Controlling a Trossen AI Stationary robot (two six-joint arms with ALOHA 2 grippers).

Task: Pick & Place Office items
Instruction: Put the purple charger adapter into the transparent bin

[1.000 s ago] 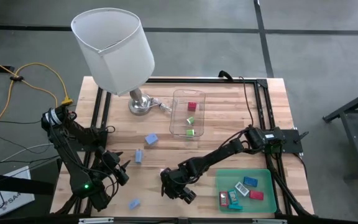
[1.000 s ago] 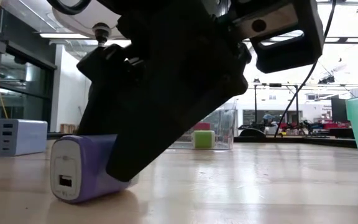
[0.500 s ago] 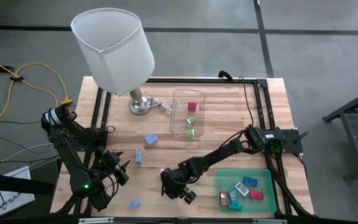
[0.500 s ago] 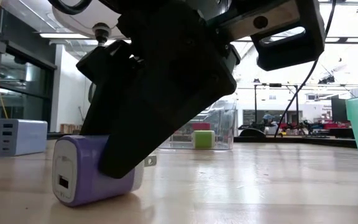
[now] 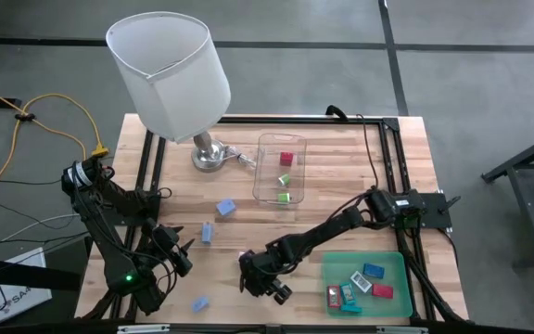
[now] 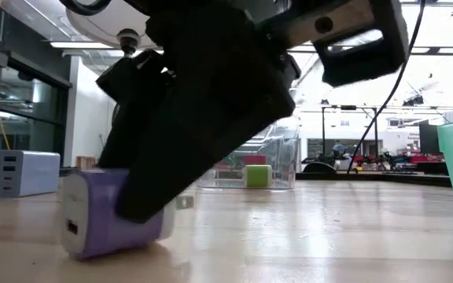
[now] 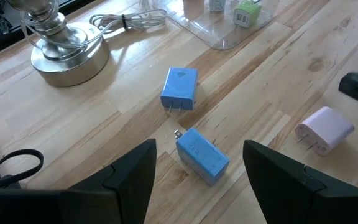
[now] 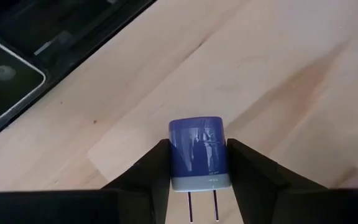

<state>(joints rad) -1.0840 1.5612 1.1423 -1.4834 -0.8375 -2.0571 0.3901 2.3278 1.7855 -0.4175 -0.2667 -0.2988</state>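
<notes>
- Right tool (image 8: 194,171) clamped on a purple USB wall charger (image 8: 199,151), one dark finger on each flat side, prongs pointing back toward the wrist
- In the low view, charger (image 6: 104,214) tilted, one bottom edge touching the desk (image 6: 305,236), near the front edge between the two arms
- Best done by lifting straight up before any sideways travel, so the resting edge does not drag or twist the charger out of the fingers; grip looks centred, worth keeping firm
- Likely destination, judged from the layout: the green tray (image 5: 392,263), just beside the right arm; release low over a bare patch
- Left tool (image 7: 197,168) apart and empty, hovering over the desk's left side above two blue chargers (image 7: 180,88) (image 7: 202,155), with a pink one (image 7: 325,129) nearby
- Green tray holding about six small pieces in red, teal, blue and white
- Clear plastic box (image 5: 280,168) at desk centre holding a red piece and two green ones
- Lamp (image 5: 170,65) standing at the back left
</notes>
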